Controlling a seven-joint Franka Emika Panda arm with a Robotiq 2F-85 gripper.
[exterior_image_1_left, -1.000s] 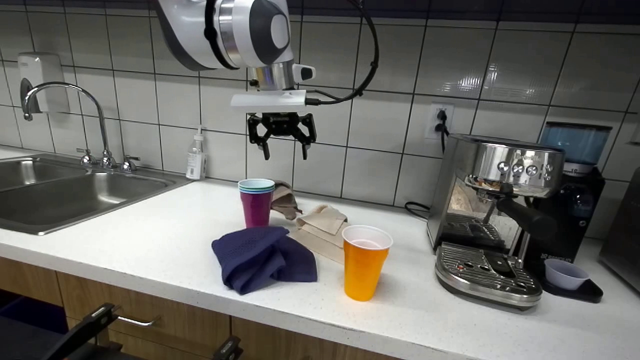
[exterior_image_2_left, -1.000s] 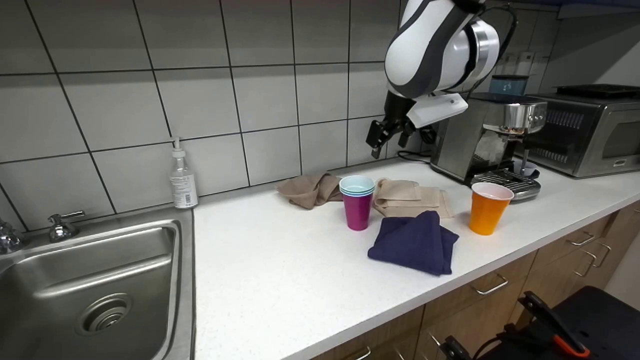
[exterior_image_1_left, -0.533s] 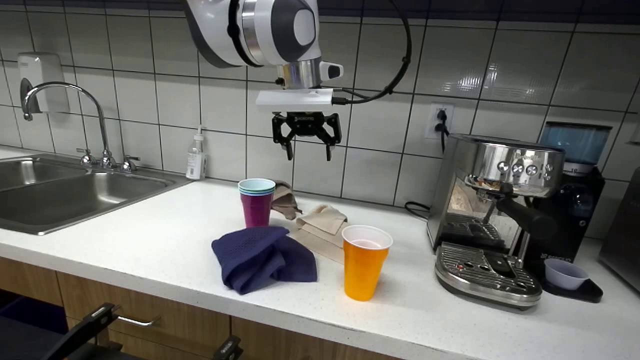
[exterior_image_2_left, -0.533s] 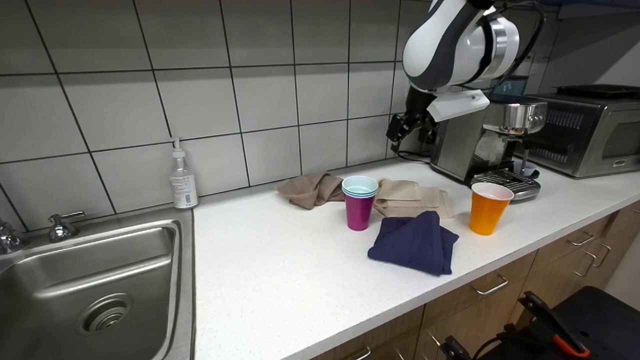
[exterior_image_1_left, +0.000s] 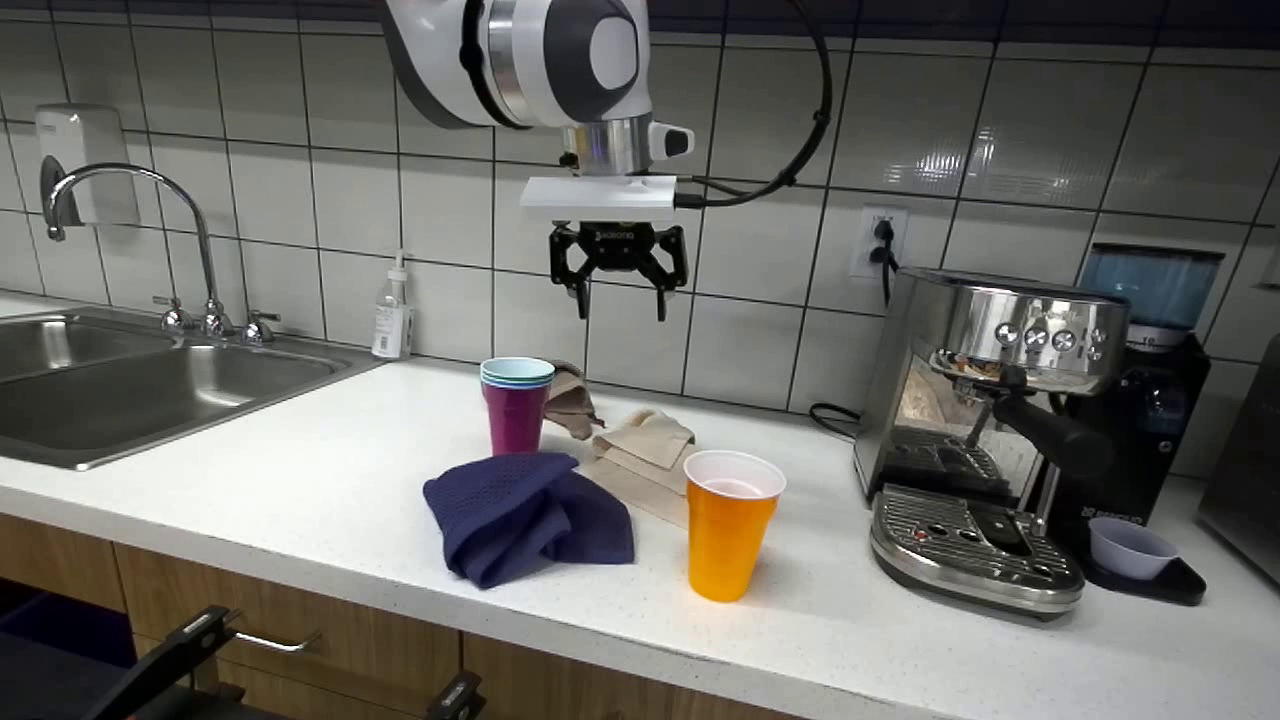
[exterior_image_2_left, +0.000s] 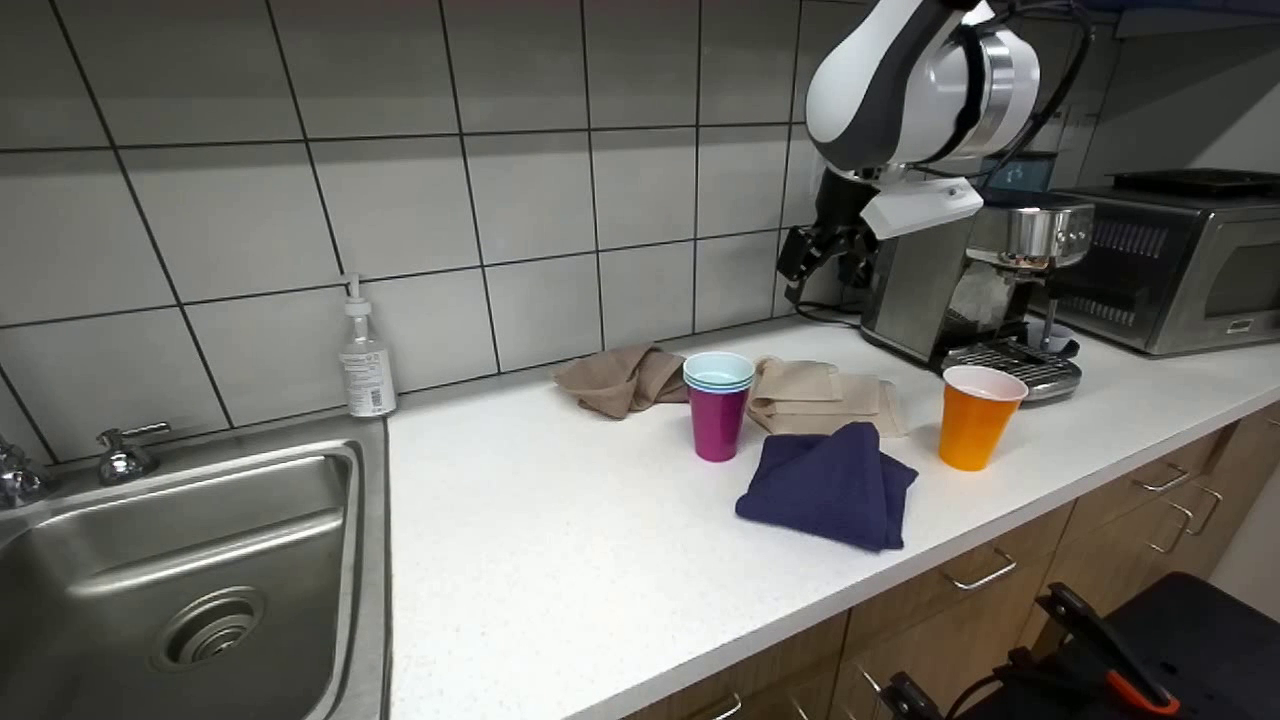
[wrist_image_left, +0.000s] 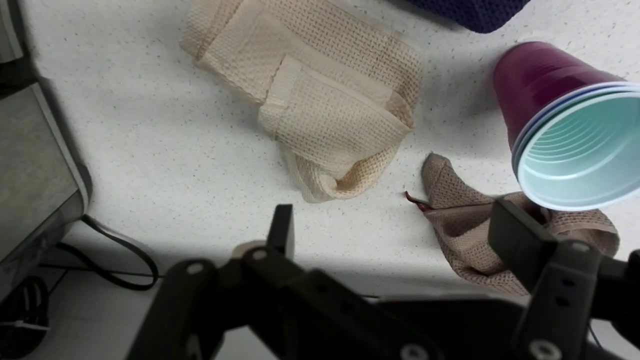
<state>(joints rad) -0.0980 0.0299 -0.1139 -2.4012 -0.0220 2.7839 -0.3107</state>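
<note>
Wrist view: my gripper (wrist_image_left: 395, 225) hangs jaws wide, one finger (wrist_image_left: 520, 240) blocking part of the brown cloth (wrist_image_left: 465, 240); beige cloth (wrist_image_left: 335, 105) and navy cloth (wrist_image_left: 472, 14) run off the top. All lie on white counter (wrist_image_left: 150, 165), tiled wall (exterior_image_1_left: 770, 240) behind in both exterior views.

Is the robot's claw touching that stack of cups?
Apart: an exterior view shows the open gripper hanging higher than the stack of cups, with wall tiles visible between them.

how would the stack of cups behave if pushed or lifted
The stack of cups would probably tip easily, since it tapers toward its base. It looks like thin plastic, so likely light and squeezable. Being nested, the top cup might lift out alone.
</note>
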